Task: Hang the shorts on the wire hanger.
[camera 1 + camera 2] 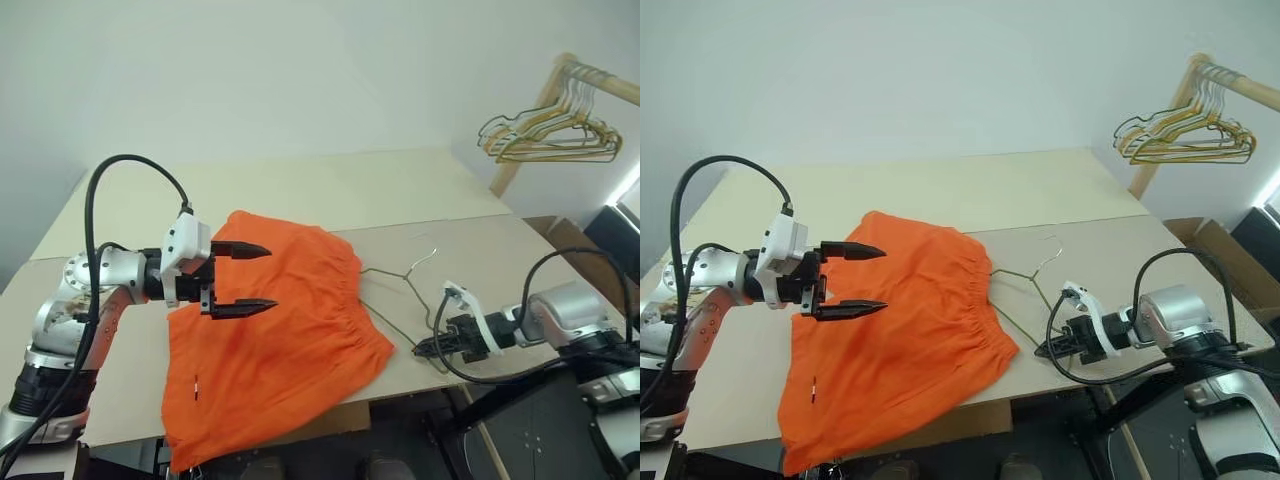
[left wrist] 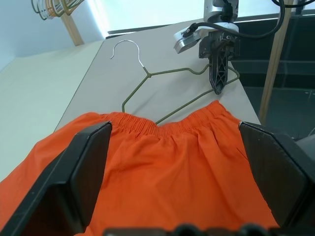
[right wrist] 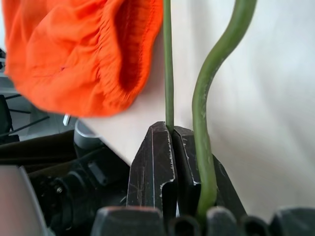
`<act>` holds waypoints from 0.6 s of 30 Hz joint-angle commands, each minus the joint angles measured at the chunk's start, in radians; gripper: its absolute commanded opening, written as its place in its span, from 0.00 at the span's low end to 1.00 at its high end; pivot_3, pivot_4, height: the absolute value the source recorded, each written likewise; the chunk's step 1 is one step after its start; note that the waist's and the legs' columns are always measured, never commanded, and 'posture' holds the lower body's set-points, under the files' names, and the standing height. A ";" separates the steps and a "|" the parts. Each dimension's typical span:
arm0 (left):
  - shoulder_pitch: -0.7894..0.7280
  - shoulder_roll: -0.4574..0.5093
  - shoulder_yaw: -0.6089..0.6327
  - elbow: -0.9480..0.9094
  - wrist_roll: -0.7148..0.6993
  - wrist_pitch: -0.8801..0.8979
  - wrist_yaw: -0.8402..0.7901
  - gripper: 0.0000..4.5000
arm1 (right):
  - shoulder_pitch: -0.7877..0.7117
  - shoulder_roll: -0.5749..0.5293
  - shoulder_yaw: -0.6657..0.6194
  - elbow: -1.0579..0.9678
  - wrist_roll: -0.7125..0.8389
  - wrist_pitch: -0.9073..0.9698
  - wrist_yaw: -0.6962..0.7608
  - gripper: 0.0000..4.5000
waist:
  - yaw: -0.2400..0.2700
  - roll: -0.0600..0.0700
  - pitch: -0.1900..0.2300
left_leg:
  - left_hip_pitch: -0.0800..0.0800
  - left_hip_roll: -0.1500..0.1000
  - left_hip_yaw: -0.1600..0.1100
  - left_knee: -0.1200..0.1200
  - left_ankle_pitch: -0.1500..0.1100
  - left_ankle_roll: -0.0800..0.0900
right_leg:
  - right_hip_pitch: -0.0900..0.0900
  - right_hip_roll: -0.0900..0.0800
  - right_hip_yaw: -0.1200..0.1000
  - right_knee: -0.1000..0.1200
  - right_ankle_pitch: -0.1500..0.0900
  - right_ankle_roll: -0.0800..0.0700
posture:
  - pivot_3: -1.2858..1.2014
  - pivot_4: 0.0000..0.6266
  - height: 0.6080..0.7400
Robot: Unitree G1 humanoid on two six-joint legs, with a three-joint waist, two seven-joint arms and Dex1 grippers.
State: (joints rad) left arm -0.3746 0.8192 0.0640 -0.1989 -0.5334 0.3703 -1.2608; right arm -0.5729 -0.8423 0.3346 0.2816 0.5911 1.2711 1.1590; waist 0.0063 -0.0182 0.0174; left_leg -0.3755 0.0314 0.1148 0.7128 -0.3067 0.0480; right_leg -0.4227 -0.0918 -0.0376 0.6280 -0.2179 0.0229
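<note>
Your right gripper (image 1: 428,349) is pinched shut on the wire hanger (image 1: 400,290) at its near corner. The shorts (image 1: 270,340) lie flat just beyond that tip, waistband over the hanger's far end. Left gripper (image 1: 243,279) hovers spread above them. Nothing hung yet; threading remains.

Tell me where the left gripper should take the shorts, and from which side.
Probably the gathered waistband, near the corner by the table's front edge. The shorts lie flat, so the bunched elastic gives the open left gripper more to pinch than thin fabric. Come from above, on the side towards the wire hanger, whose end the right gripper has pinched shut.
</note>
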 commanded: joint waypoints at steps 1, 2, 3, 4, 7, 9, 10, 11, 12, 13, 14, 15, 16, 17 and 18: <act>-0.004 0.015 0.033 -0.022 -0.007 -0.019 0.004 0.99 | -0.003 -0.020 0.036 -0.067 0.008 -0.031 0.098 0.00 | 0.006 0.000 0.000 | 0.000 0.000 0.000 0.000 0.000 0.000 | 0.000 0.000 0.000 0.000 0.000 0.000 | 0.54 0.00 1.00; -0.003 0.016 0.035 -0.023 -0.008 -0.018 0.004 0.99 | -0.005 -0.019 0.048 -0.075 0.006 -0.038 0.119 0.00 | 0.007 0.000 0.000 | -0.001 0.000 0.000 0.000 0.000 0.001 | 0.000 0.000 0.000 -0.001 0.000 0.000 | 0.54 0.00 1.00; -0.002 0.017 0.036 -0.024 -0.008 -0.018 0.005 0.99 | -0.011 -0.013 0.056 -0.068 0.001 -0.043 0.131 0.00 | 0.008 0.000 0.000 | -0.001 0.000 0.000 0.000 0.000 0.001 | 0.000 0.000 0.000 -0.001 0.000 0.000 | 0.54 0.00 1.00; -0.002 0.019 0.036 -0.025 -0.008 -0.017 0.005 0.99 | -0.027 0.004 0.056 -0.038 -0.008 -0.046 0.130 0.00 | 0.008 0.000 0.000 | -0.001 0.000 0.000 0.000 -0.001 0.001 | 0.000 0.000 0.000 -0.001 0.000 0.000 | 0.55 0.00 1.00; -0.001 0.022 0.038 -0.027 -0.010 -0.015 0.006 0.99 | -0.066 0.054 0.040 0.047 -0.031 -0.048 0.107 0.00 | 0.006 0.000 0.000 | 0.000 0.000 0.000 0.000 -0.001 0.002 | 0.001 0.000 0.000 0.000 0.000 0.000 | 0.55 0.00 1.00; 0.000 0.023 0.039 -0.030 -0.010 -0.014 0.008 0.99 | -0.099 0.096 0.013 0.110 -0.035 -0.041 0.092 0.00 | 0.004 0.000 0.000 | 0.001 0.000 0.000 0.000 -0.001 0.002 | 0.001 0.000 0.000 0.001 0.000 0.000 | 0.55 0.00 1.00; 0.001 0.023 0.039 -0.031 -0.009 -0.015 0.009 0.99 | -0.113 0.113 0.000 0.135 -0.034 -0.031 0.085 0.00 | 0.004 0.000 0.000 | 0.001 0.000 0.000 0.000 -0.001 0.002 | 0.001 0.001 0.000 0.001 0.000 0.000 | 0.55 0.00 1.00; 0.002 0.024 0.040 -0.033 -0.007 -0.016 0.011 0.99 | -0.120 0.120 -0.004 0.146 -0.029 -0.018 0.094 0.00 | 0.005 0.000 0.000 | 0.001 0.000 0.000 0.000 -0.001 0.002 | 0.001 0.001 0.000 0.001 0.000 0.000 | 0.55 0.00 1.00; 0.004 0.025 0.041 -0.034 -0.006 -0.017 0.012 0.99 | -0.123 0.123 -0.005 0.151 -0.027 -0.009 0.101 0.00 | 0.005 0.000 0.000 | 0.001 0.000 0.000 0.000 -0.001 0.002 | 0.000 0.001 0.000 0.001 0.000 0.000 | 0.55 0.00 1.00; 0.006 0.026 0.043 -0.037 -0.007 -0.017 0.012 0.99 | -0.113 0.107 0.007 0.133 -0.016 0.000 0.133 0.00 | 0.008 0.000 0.000 | 0.001 0.000 0.000 0.000 -0.001 0.001 | 0.000 0.001 0.000 0.001 0.000 0.000 | 0.55 0.00 1.00; 0.007 0.027 0.044 -0.039 -0.007 -0.017 0.013 0.99 | -0.105 0.094 0.016 0.118 -0.009 0.005 0.156 0.00 | 0.012 0.000 0.000 | 0.000 0.000 0.000 0.000 0.000 0.000 | 0.000 0.001 0.000 0.001 0.000 0.000 | 0.55 0.00 1.00; 0.009 0.028 0.046 -0.040 -0.008 -0.016 0.013 0.99 | -0.096 0.082 0.026 0.101 -0.007 0.005 0.174 0.00 | 0.014 0.000 0.000 | 0.000 0.000 -0.001 0.000 0.000 0.000 | 0.000 0.000 -0.001 0.000 0.000 0.000 | 0.56 0.00 1.00; 0.013 0.029 0.049 -0.042 -0.009 -0.016 0.013 0.99 | -0.087 0.075 0.034 0.089 -0.007 0.008 0.184 0.00 | 0.019 0.000 0.000 | -0.001 0.000 -0.001 0.000 0.000 0.000 | 0.000 0.000 -0.001 0.000 0.000 0.000 | 0.56 0.00 1.00; 0.016 0.030 0.050 -0.044 -0.010 -0.017 0.014 0.99 | -0.083 0.074 0.037 0.084 -0.009 0.010 0.189 0.00 | 0.020 0.000 0.000 | -0.001 0.000 -0.001 0.000 0.000 0.000 | 0.000 0.000 -0.001 -0.001 0.000 0.000 | 0.56 0.00 1.00; 0.021 0.029 0.050 -0.046 -0.008 -0.018 0.014 0.99 | -0.089 0.092 0.031 0.097 -0.013 0.020 0.171 0.00 | 0.021 0.000 0.000 | -0.002 0.000 -0.001 0.000 0.000 0.000 | 0.000 0.000 -0.001 -0.001 0.000 0.000 | 0.56 0.00 1.00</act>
State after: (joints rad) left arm -0.3467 0.8372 0.0915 -0.2078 -0.5336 0.3703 -1.2536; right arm -0.6505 -0.7540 0.3786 0.3993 0.5639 1.2777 1.3168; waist 0.0269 -0.0182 0.0174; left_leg -0.3772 0.0315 0.1142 0.7132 -0.3072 0.0485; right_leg -0.4227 -0.0921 -0.0386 0.6267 -0.2176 0.0231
